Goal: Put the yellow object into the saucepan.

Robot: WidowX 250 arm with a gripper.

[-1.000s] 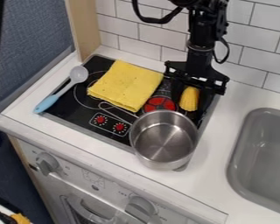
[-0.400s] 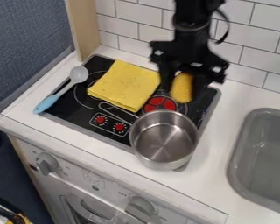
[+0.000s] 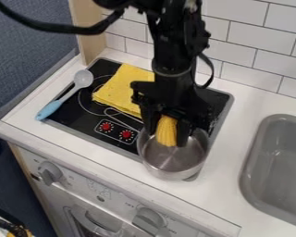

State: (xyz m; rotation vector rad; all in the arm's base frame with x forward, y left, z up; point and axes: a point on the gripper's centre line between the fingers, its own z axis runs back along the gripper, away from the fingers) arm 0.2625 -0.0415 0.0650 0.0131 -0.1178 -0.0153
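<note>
Your yellow corn cob (image 3: pixel 166 130) is just below the middle of the frame, upright, its lower end over the back part of the saucepan's (image 3: pixel 169 174) opening. The gripper (image 3: pixel 168 134) has it pinched, one finger on either side; you can't tell from here how far the cob hangs above the pan's floor.

Watch the back rim: the fingers sit close to it, so if you drop straight down from here, one could catch the metal and tip or shove the pan. Let go too high and the cob may strike the wall and bounce out; I'd ease it towards the pan's middle and lower it before releasing.

The pan sits at the front right edge of the black hob (image 3: pixel 92 121), partly over the white counter (image 3: pixel 237 139), so a knock could slide it. Up and left, the folded yellow cloth (image 3: pixel 120 90) lies close behind the gripper; swing back low and you might drag it. The blue-handled spoon (image 3: pixel 56 103), far left, and the grey sink (image 3: pixel 283 162), at right, are well apart from this.
</note>
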